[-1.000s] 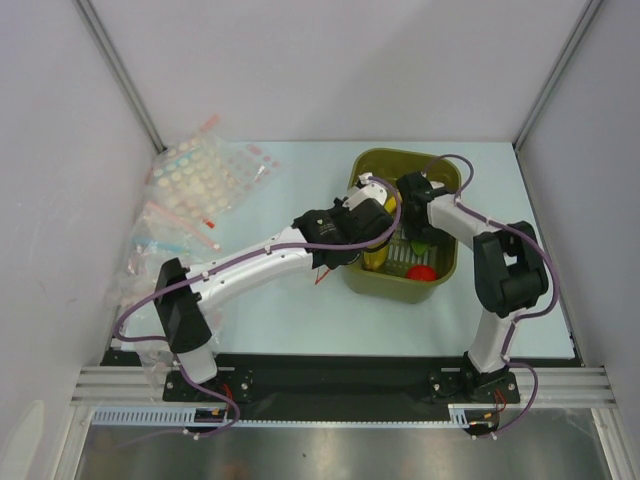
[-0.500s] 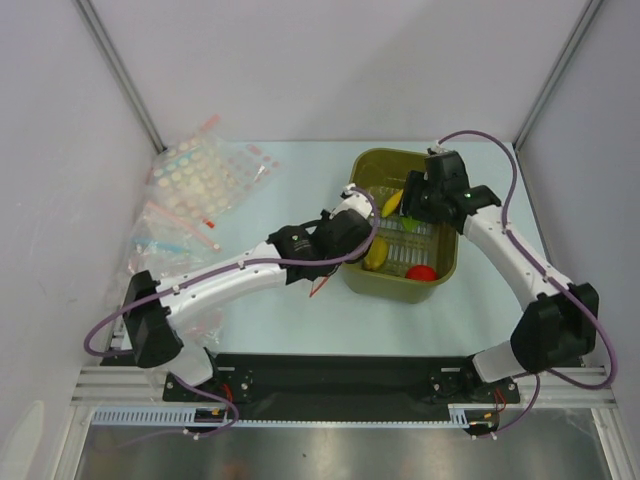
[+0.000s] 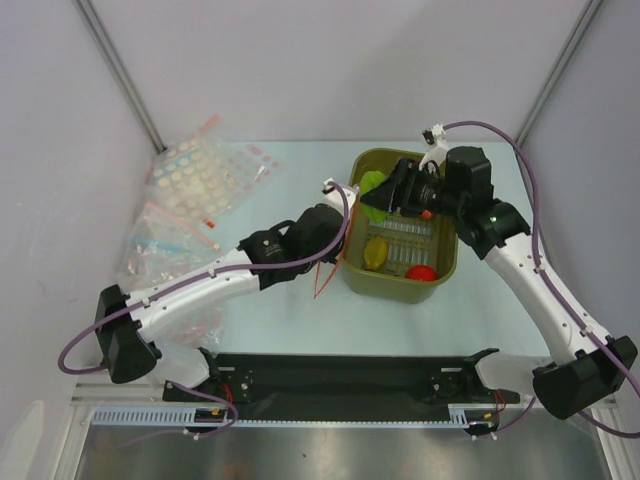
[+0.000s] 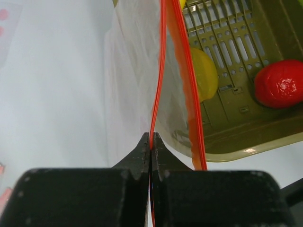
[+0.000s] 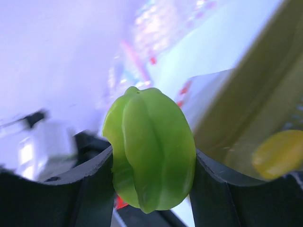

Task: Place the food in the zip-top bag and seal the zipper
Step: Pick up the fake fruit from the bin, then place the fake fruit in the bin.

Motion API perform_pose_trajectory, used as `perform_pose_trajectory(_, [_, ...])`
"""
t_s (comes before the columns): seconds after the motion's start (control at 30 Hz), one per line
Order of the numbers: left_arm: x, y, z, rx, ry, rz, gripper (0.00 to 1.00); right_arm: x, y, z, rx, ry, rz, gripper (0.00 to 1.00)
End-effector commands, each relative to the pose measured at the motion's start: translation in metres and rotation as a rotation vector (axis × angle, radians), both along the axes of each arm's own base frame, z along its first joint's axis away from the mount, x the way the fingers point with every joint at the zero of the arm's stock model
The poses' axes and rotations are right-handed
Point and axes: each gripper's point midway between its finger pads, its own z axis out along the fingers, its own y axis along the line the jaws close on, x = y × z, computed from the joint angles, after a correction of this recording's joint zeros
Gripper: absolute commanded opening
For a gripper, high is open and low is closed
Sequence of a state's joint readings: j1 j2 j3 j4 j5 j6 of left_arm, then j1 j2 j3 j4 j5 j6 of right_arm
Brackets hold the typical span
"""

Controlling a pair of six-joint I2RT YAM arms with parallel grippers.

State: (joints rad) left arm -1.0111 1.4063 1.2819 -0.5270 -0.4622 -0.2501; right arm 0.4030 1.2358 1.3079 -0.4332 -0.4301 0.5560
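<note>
My left gripper (image 4: 151, 143) is shut on one lip of the zip-top bag (image 4: 135, 71), pinching its orange-red zipper (image 4: 161, 71). The other lip of the strip hangs apart from it to the right, against the basket's left wall, so the mouth gapes. From above, the left gripper (image 3: 326, 256) sits just left of the basket with the strip (image 3: 320, 282) dangling below. My right gripper (image 5: 152, 161) is shut on the small green piece (image 5: 149, 149), held above the basket's back left corner (image 3: 373, 186). A yellow fruit (image 3: 376, 252) and a red fruit (image 3: 421, 271) lie in the basket.
The olive-green basket (image 3: 447, 268) stands at the table's middle right; its slatted floor (image 4: 236, 42) fills the left wrist view's right side. Other clear bags with pale dots (image 3: 200, 178) and pink or blue strips (image 3: 165, 243) lie heaped at the far left.
My right gripper rose out of the basket with the green piece and swung toward its back left corner. My left gripper tilted nearly in place, bag still pinched.
</note>
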Motion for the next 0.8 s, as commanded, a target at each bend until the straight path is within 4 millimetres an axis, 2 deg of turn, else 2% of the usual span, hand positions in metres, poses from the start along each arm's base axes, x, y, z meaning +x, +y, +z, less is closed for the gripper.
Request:
perform_pose_trajectory(0.0, [0.004,-0.010,0.031,-0.142,-0.007,-0.012,0.00,-0.033,0.022,0.042,0.130,-0.057,0.141,0.15])
perform_pose_trajectory(0.1, [0.012,-0.009,0.034,-0.177,0.011,0.014,0.00,-0.045,0.028,0.042,0.137,-0.051,0.174,0.15])
perform_pose_trajectory(0.2, [0.016,-0.011,0.030,-0.211,0.050,0.033,0.00,-0.051,0.034,0.032,0.136,-0.019,0.199,0.15])
perform_pose_trajectory(0.4, [0.018,-0.011,0.041,-0.264,0.048,0.053,0.00,-0.047,0.045,0.002,0.108,0.073,0.232,0.14])
perform_pose_trajectory(0.57, [0.020,-0.013,0.050,-0.298,0.040,0.043,0.00,-0.046,0.061,-0.011,0.073,0.083,0.258,0.14])
perform_pose_trajectory(0.6, [0.020,-0.014,0.053,-0.303,0.037,0.041,0.00,-0.043,0.063,-0.016,0.057,0.098,0.249,0.14])
perform_pose_trajectory(0.67, [0.022,-0.014,0.054,-0.303,0.032,0.047,0.00,-0.037,0.062,-0.039,-0.024,0.159,0.225,0.13])
perform_pose_trajectory(0.7, [0.023,-0.015,0.056,-0.305,0.028,0.049,0.00,-0.034,0.062,-0.035,-0.043,0.156,0.216,0.12])
perform_pose_trajectory(0.73, [0.023,-0.015,0.057,-0.309,0.025,0.050,0.00,-0.033,0.059,-0.056,-0.098,0.228,0.202,0.11])
perform_pose_trajectory(0.77, [0.024,-0.015,0.060,-0.314,0.017,0.051,0.00,-0.029,0.056,-0.064,-0.140,0.232,0.190,0.10])
